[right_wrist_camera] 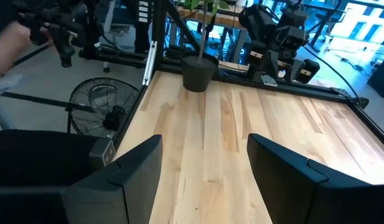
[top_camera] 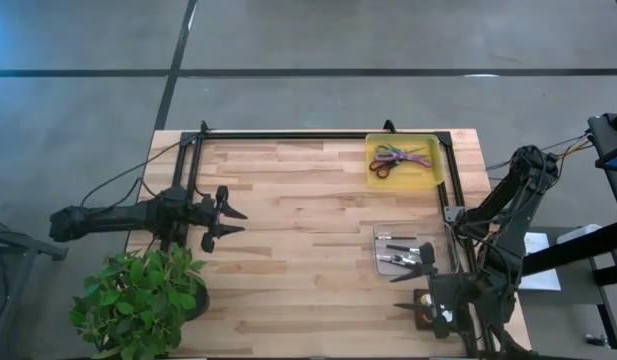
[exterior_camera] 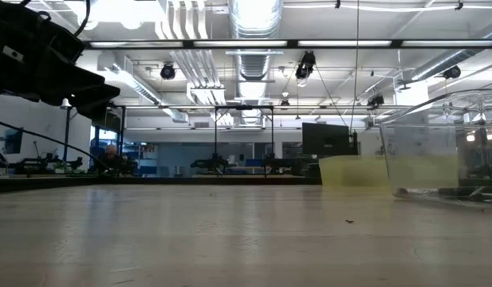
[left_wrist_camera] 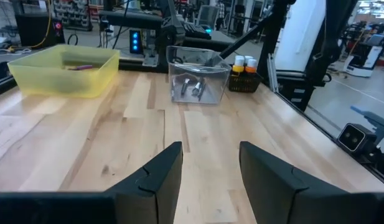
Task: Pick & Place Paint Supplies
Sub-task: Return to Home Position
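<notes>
Clock read on the high view, 12 at the table's far edge.

- Potted plant sits at the 8 o'clock corner.
- Left gripper is at 9 o'clock, just beyond the plant and aimed toward 3. Its 2 fingers are partly open over bare wood, with nothing between them.
- Yellow tray sits at the 1 o'clock corner. Scissors lie flat inside, with green, purple and red handles bunched together. Their long axes run roughly 9 to 3, and the red pair is skewed toward 8. Blade ends cannot be made out.
- Clear bin is at 4 o'clock, near the tray on the table's near side. Thin dark brushes lie flat in it, long axes about 9 to 3.
- Black bin is just beside the clear bin, toward 5 o'clock. Paint bottles stand upright in it, caps up, with orange and yellow bodies showing. In the high view the right arm mostly covers this bin.
- Right gripper hangs where the clear and black bins meet, aimed toward 9. Its 2 fingers are partly open and hold nothing.
</notes>
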